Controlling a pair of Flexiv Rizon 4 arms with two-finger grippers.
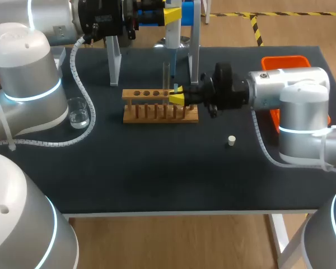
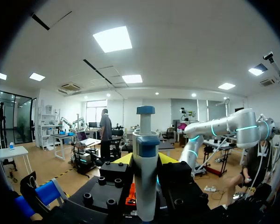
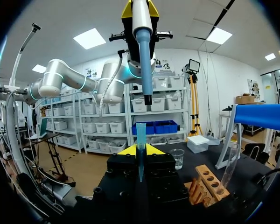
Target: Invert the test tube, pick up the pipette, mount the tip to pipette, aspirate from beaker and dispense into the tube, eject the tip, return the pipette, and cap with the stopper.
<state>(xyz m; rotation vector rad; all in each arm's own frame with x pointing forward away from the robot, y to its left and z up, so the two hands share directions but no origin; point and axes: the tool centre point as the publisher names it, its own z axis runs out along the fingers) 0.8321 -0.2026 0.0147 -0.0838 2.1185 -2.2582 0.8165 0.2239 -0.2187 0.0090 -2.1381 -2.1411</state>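
Near right on the table (image 1: 157,179): stopper (image 1: 231,140), lying loose, well apart from the rack, so capping not yet done. Farther back at the left: beaker (image 1: 78,112) with clear liquid, touched by neither arm. Mid-table: wooden rack (image 1: 159,109), with the test tube (image 1: 166,75) standing upright in it, so inversion judged complete. Just right of the tube: right gripper (image 1: 177,95), fingers clamped on the blue tip (image 3: 141,135), holding it upright with the wide end up. Directly above: pipette (image 3: 143,42), nozzle pointing down at the tip with a gap between them, so not yet mounted. Held there by the left gripper (image 2: 145,161), fingers pressed on the pipette body from two sides. Farthest: pipette stand (image 1: 195,45), and an orange tray (image 1: 285,60) at the far right.

Judged stage: pickup done, tip mounting under way. Left to do: seating the tip, aspirating from the beaker, dispensing into the tube, ejecting, returning the pipette, capping.

Hard to make out: whether the tube holds anything, and how truly nozzle and tip line up, shown well only from the right wrist. Left gripper partly cut off at the far edge of the head view. Little of the table visible from the left wrist.
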